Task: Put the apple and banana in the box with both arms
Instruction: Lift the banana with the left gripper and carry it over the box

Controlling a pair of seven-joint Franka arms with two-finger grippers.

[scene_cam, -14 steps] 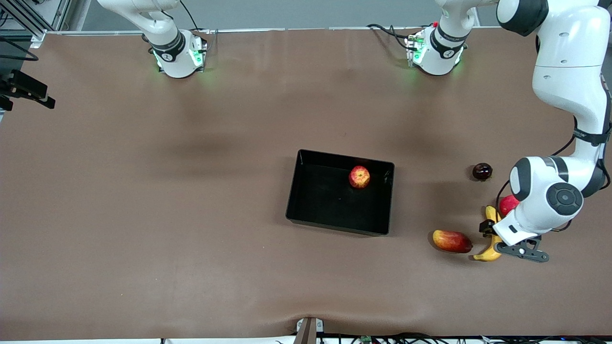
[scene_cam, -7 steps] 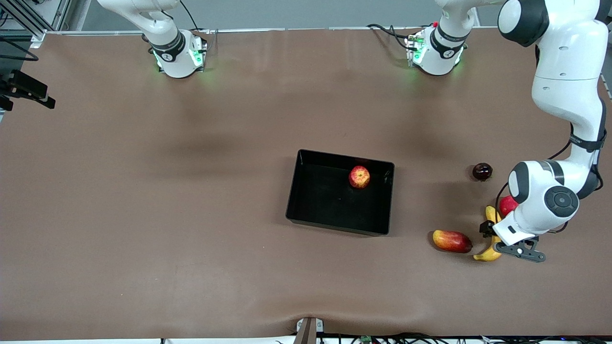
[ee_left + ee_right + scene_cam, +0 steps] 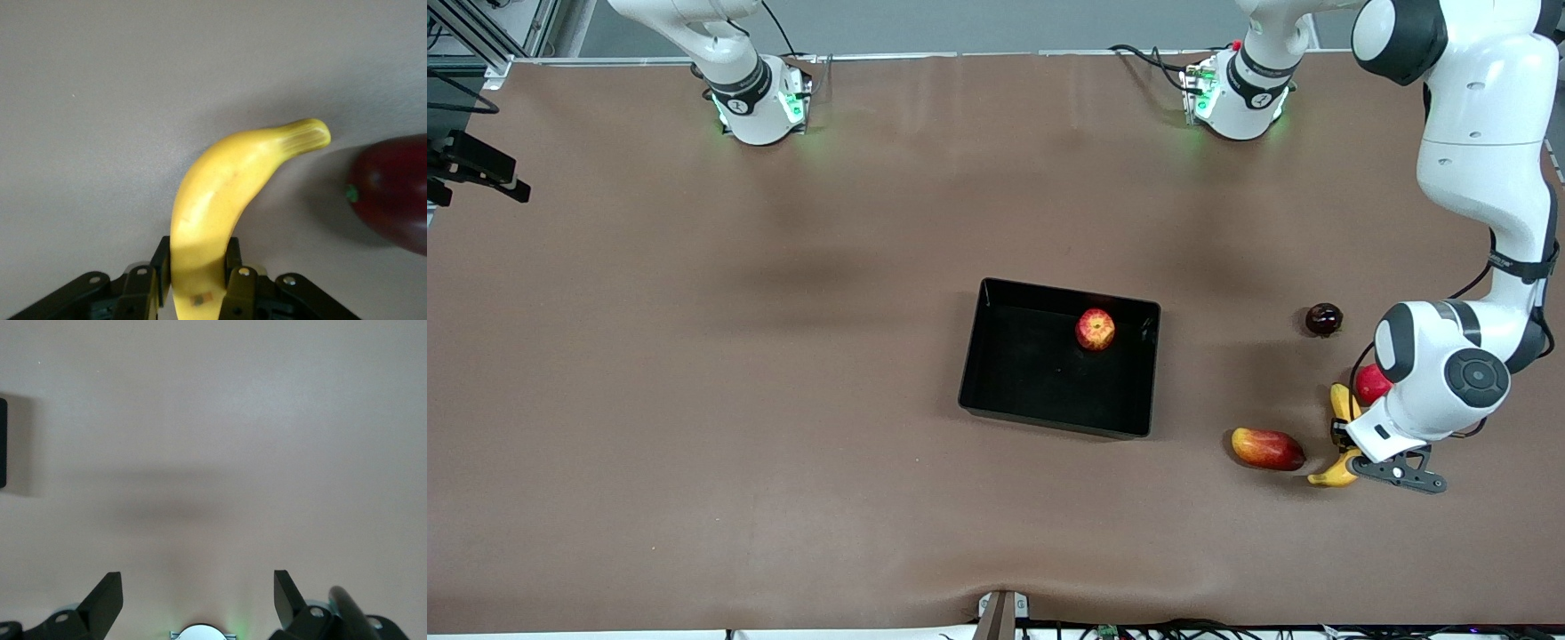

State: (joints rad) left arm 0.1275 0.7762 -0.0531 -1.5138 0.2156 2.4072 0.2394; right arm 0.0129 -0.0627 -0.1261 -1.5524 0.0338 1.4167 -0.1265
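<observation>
left gripper (image 3: 197, 279) now clamped on banana (image 3: 223, 197), apple (image 3: 1095, 329) unmoved in box (image 3: 996, 391)

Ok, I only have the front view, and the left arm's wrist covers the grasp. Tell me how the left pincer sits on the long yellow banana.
Observer: In the left wrist view, the left pincer has one finger on each side of the long curved yellow banana, both against its skin.
Operator: Report what lies by the banana's free tip.
Observer: A dark red fruit with a small green spot lies beside that tip, not touching it.
Operator: Now give me the right pincer; it is outside my view.
Observer: The right pincer hangs open over the bare brown table, holding nothing.
</observation>
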